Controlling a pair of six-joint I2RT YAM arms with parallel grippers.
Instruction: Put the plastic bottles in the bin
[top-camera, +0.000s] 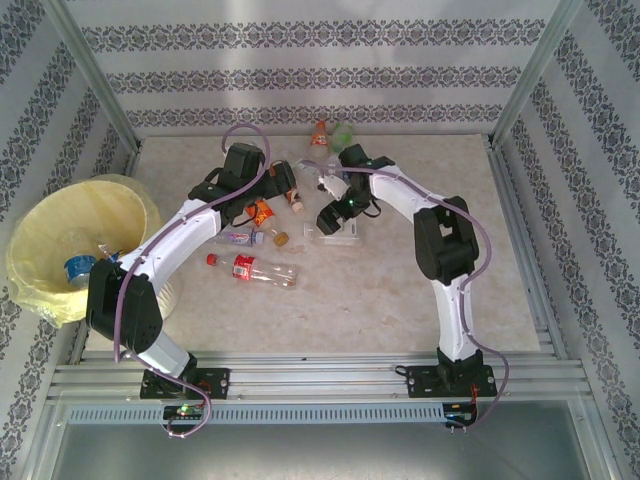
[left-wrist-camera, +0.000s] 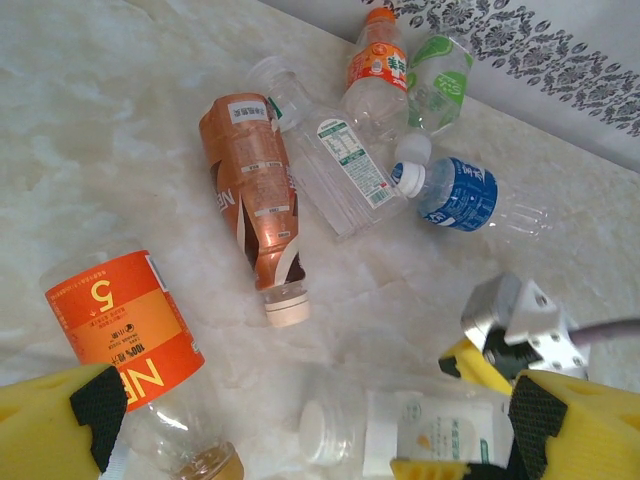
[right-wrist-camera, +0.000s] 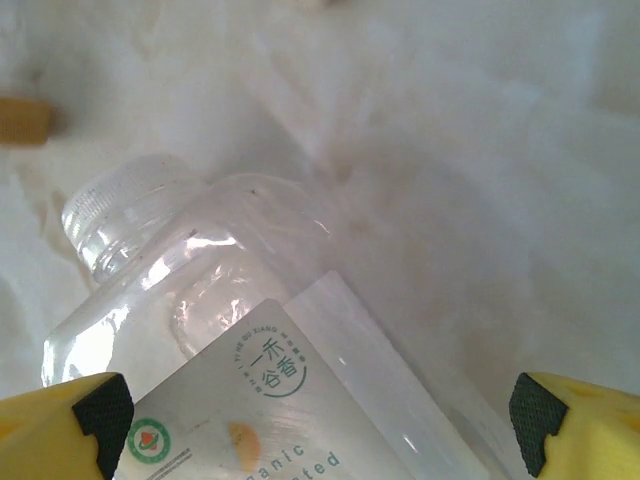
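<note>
Several plastic bottles lie scattered on the table. A clear square bottle with a white label (right-wrist-camera: 220, 340) lies between the fingers of my open right gripper (right-wrist-camera: 318, 430), untouched. That bottle (left-wrist-camera: 430, 430) lies well away from my open left gripper (left-wrist-camera: 315, 430), beside the right gripper (left-wrist-camera: 510, 335). An orange-labelled bottle (left-wrist-camera: 120, 330) lies by my left finger. Beyond are a brown-orange bottle (left-wrist-camera: 255, 205), a blue-labelled one (left-wrist-camera: 455, 195) and an orange-capped one (left-wrist-camera: 378, 65). The bin (top-camera: 40, 290), lined in pale yellow, stands at the far left with bottles inside.
A red-capped bottle (top-camera: 255, 270) lies in front of the left arm, at the near edge of the pile. Metal frame posts and patterned walls close the table on the back and sides. The marble tabletop (top-camera: 400, 300) is bare in front of the right arm.
</note>
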